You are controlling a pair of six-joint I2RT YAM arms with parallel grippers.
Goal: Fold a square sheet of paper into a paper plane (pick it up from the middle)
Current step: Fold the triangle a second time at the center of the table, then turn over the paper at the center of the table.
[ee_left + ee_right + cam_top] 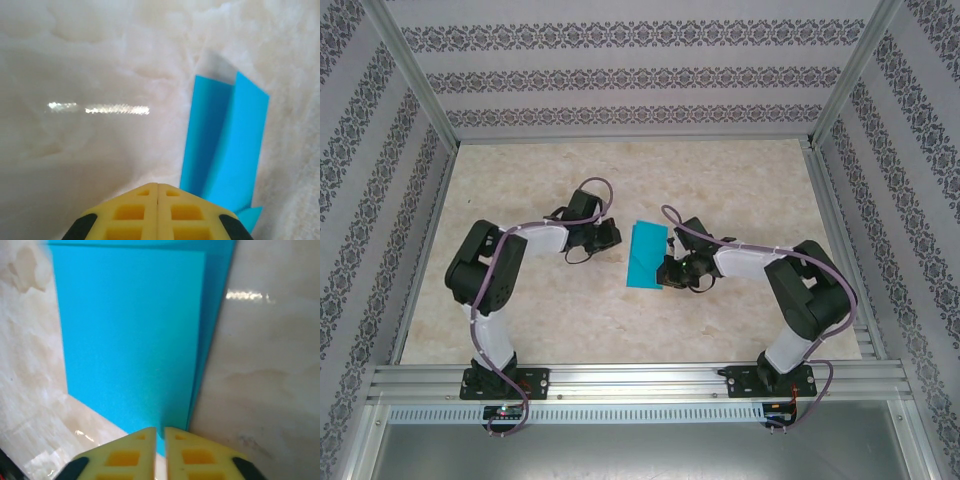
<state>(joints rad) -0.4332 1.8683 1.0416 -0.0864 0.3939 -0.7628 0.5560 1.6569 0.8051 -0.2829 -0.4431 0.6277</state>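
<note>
The cyan-blue square sheet of paper [646, 255] lies on the table's middle, folded over into a tall rectangle with two layers showing [225, 150]. Just left of the sheet's far end sits my left gripper [613, 236]. Its yellow jaws [158, 186] are pressed together with nothing between them, and the paper lies to their right. My right gripper [665, 270] is at the sheet's near right edge. Its jaws [160, 430] stand a narrow gap apart, and the edge of the paper [130, 340] shows in that gap.
The table top [740, 180] is pale marble-patterned, with patterned walls on three sides. An aluminium rail [640, 380] runs along the near edge, where both arm bases are bolted.
</note>
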